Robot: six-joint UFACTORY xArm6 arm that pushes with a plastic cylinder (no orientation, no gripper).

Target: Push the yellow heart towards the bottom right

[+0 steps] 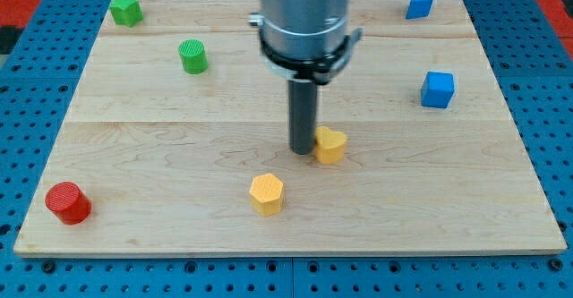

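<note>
Rod end pressed against the yellow heart near the counter's middle.

The yellow heart (330,144) sits touching my tip (303,152) on the view's right of it; no claw shows, only the rod. A yellow hexagon (267,193) lies below-left of my tip, a red cylinder (68,202) far left, green cylinder (192,56) and green star (126,9) up-left, two blue blocks (438,89) (418,4) up-right, all on the wooden counter (430,200).

Robotics lab bench, blue perforated mounting plate (36,92), wooden board (161,182) on top, robot arm (303,16) overhead
</note>
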